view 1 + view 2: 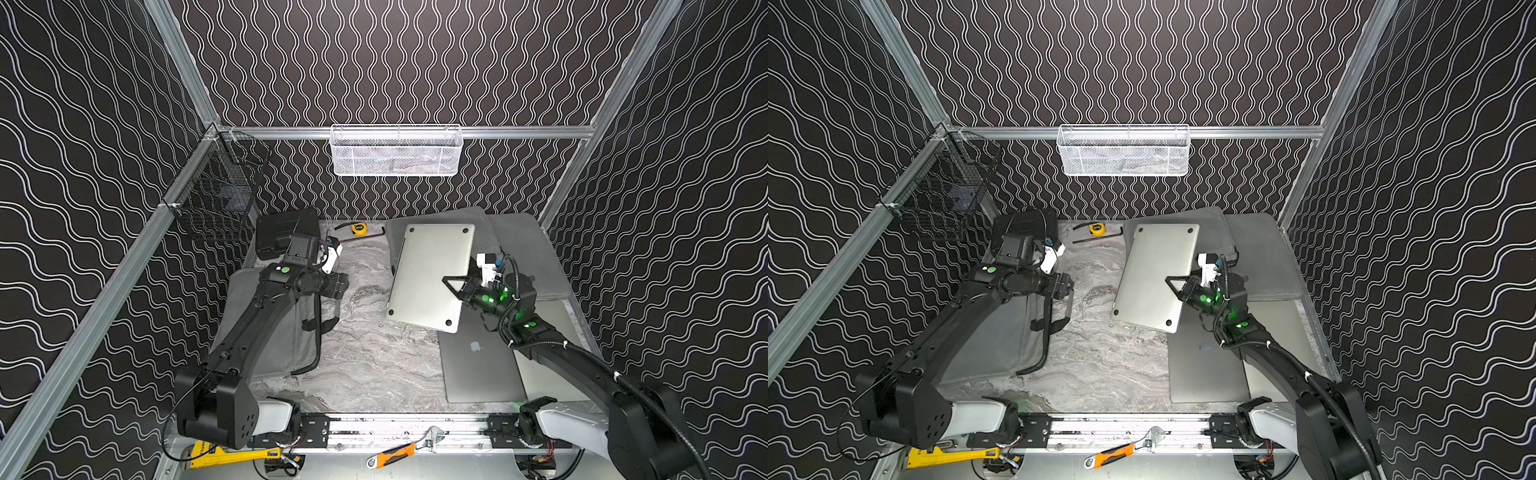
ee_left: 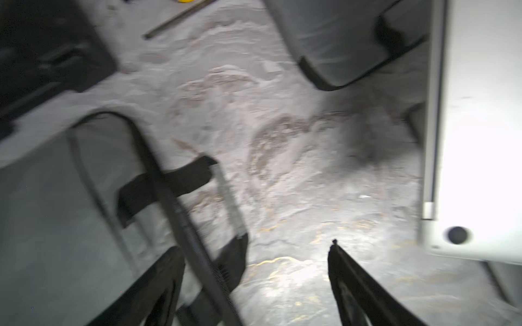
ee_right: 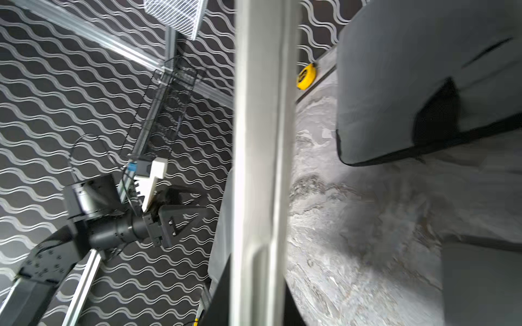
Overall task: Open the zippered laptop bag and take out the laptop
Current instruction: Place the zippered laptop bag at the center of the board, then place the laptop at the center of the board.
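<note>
Grips silver laptop (image 1: 424,274) by its right edge in right pincer (image 1: 451,284), jaws narrow and clamped across that edge. Presents it underside up, rubber feet showing, tilted, right of centre, near end raised off the worktop (image 1: 365,353). Cannot tell whether its far end touches the grey sleeves (image 1: 523,249) lying at the far right.

Shows left pincer (image 2: 251,262) empty, jaws spread wide, above the right edge of the laptop bag (image 1: 295,345). Places that bag flat on the worktop at left, partly beneath the left arm, zip open along its right side, black straps lying across the zip.

Also on the worktop:
- second laptop (image 1: 478,361), grey, logo up, flat at near right, far corner under the held laptop;
- black case (image 1: 282,232), far left;
- yellow tape measure (image 1: 358,227), far centre.
</note>
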Controlling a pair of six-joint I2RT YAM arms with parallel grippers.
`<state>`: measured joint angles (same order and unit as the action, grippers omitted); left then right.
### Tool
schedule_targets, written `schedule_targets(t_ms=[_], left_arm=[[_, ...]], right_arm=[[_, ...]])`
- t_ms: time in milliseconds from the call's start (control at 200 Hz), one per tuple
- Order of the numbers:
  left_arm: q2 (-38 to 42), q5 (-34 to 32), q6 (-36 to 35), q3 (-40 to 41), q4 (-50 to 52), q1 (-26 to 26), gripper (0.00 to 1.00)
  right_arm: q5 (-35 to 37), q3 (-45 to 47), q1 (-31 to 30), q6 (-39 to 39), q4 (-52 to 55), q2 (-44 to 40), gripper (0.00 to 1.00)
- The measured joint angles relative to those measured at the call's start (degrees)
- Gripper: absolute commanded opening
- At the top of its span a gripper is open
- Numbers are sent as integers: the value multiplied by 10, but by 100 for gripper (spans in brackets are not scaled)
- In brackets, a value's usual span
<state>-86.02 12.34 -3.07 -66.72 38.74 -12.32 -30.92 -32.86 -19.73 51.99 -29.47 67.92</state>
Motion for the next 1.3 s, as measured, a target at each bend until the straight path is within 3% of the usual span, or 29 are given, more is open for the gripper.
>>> schedule_targets(t_ms=[325, 686, 936, 1196, 1301], left_arm=[[-8, 247, 77, 47, -96, 0, 81], [-23, 365, 195, 81, -219, 0, 77], [-15, 442, 293, 113, -347, 0, 55], [-3, 480, 393, 130, -477, -12, 39], [-1, 479, 437, 139, -520, -21, 21]], right_arm=[[-92, 0, 2, 54, -138, 67, 0], [-168, -6, 2, 162, -358, 159, 0], [-185, -10, 2, 192, -402, 174, 0], [-188, -13, 2, 158, -376, 144, 0], [-182, -13, 3, 139, -349, 126, 0]])
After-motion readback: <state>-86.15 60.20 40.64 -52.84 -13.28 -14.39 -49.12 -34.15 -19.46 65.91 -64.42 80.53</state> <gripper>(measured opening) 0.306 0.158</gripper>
